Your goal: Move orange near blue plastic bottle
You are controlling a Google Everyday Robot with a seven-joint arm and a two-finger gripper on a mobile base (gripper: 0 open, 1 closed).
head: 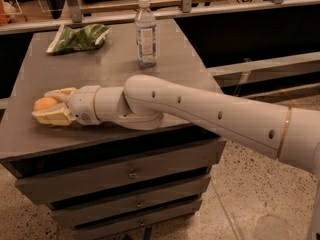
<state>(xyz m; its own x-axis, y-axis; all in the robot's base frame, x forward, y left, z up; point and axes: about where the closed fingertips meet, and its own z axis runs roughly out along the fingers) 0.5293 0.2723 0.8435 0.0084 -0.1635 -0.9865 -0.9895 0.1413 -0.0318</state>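
Orange inside gripper, arm low and level over table.

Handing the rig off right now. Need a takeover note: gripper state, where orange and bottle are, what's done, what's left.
Gripper: at the table's front left edge, fingers closed on either side of the orange.
Blue plastic bottle: upright at the back middle of the table, far from the orange.
Green snack bag: back left, not part of the job.
Done: orange grasped.
Left: carry the orange toward the back and right, set it down beside the bottle without knocking it, release.
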